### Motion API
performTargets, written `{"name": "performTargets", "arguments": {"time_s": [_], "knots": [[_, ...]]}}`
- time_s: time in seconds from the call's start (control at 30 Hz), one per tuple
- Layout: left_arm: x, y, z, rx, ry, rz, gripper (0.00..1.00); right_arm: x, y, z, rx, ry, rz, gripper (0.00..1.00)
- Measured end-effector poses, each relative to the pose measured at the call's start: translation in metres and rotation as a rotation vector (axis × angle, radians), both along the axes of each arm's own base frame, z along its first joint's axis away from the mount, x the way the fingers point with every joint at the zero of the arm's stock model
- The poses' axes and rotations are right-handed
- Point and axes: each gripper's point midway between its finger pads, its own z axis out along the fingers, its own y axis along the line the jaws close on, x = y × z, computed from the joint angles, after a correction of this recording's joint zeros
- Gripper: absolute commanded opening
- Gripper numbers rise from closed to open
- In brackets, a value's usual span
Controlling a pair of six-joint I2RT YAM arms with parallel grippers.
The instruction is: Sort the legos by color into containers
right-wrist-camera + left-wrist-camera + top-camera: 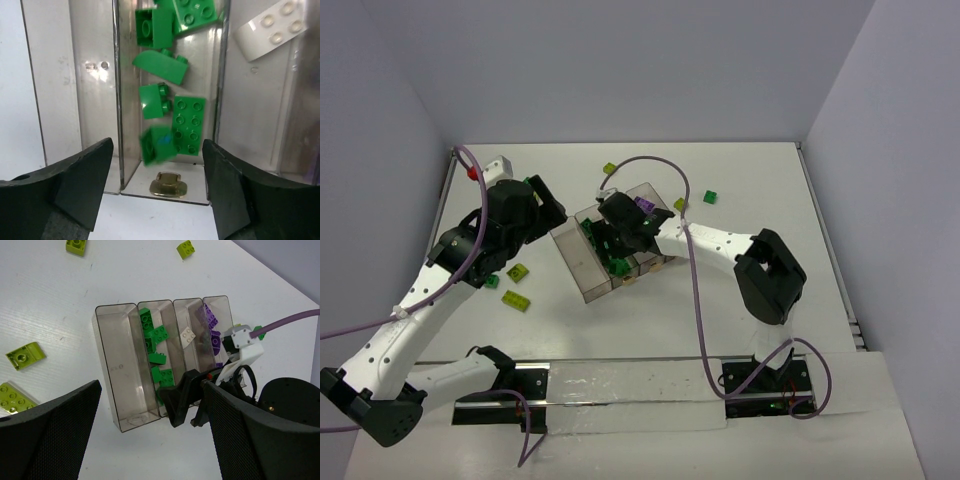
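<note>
Four compartments: joined as one tray [117,365], lying askew on the table [60,305]. The end one is bare, the next holds the dark green bricks [156,347], the third a white brick [188,336], the fourth the purple bricks [212,330].
Brick in hand's reach: one dark green piece [156,145], smeared in the right wrist view, at the near end of the green compartment just above the yellow tab [170,184]. It touches neither of my fingers. I judge it loose and dropping in; I cannot tell whether it has landed.
Right claw [157,165]: spread wide over the green compartment, gripping nothing.
Left claw [150,410]: spread wide, nothing in it, held high beside the far left corner of the tray.
Unsorted: yellow-green bricks [25,355] on the table beside the tray, more farther off; loose dark greens [709,196] apart from it.
Risk, bounce: the piece may strike the pile and hop a wall into the bare or the white compartment, mixing colours.
Risk, snag: my right fingers sit close to thin walls; a sideways withdrawal could catch one and drag or tip the tray.
Risk, crowding: both claws are near the tray; moving together invites a knock.
Risk, pick-up: the yellow-green bricks lie flat and small; fingers may skid them away.
</note>
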Motion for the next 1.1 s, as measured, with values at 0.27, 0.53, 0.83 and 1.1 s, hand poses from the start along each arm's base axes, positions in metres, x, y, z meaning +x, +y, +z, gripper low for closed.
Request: {"name": "performTargets", "arguments": {"time_s": [0.27, 0.53, 0.83, 1.1], "knots": [[0.000, 0.000, 0.000, 0.000, 0.000, 0.000, 0.92, 0.020, -0.008, 0.025, -0.025, -0.095, -0.077, 0.86], [-0.001, 0.001, 0.000, 0.000, -0.001, 0.000, 0.98, 0.095, -0.106, 0.046, -0.016, -0.131, -0.392, 0.83], [-0.001, 0.001, 0.000, 0.003, 0.000, -0.005, 0.99, 0.156, -0.242, 0.032, -0.026, -0.085, -0.754, 0.82], [-0.002, 0.000, -0.001, 0.005, 0.007, -0.013, 0.99, 0.195, -0.276, -0.018, -0.027, 0.030, -0.841, 0.81]]}}
